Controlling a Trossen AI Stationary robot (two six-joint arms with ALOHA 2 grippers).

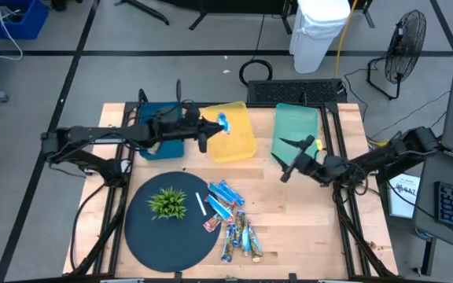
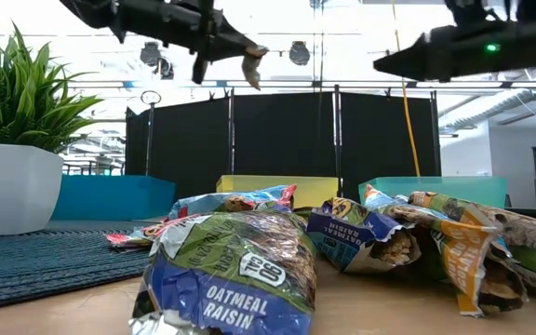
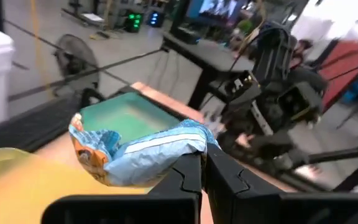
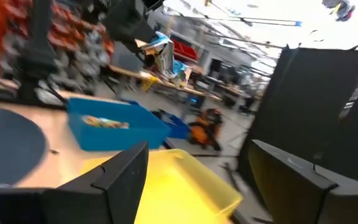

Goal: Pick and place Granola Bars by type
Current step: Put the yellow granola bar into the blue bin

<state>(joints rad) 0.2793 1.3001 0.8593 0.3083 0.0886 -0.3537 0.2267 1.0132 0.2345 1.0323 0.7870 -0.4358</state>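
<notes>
The room is brightly and evenly lit from overhead, and the wooden table (image 1: 305,228) carries only soft, short shadows under the arms. Seen from table height, the ceiling behind the black screen (image 2: 287,140) blows out to white glare, so both arms read as dark silhouettes against it. The oatmeal raisin bar (image 2: 226,279) up front is sharp, its shiny wrapper catching highlights. The left wrist view is smeared with motion blur across the background, though the blue wrapper (image 3: 135,152) is fairly clear. The right wrist view is blurred throughout, the yellow bin (image 4: 185,180) soft-edged.
</notes>
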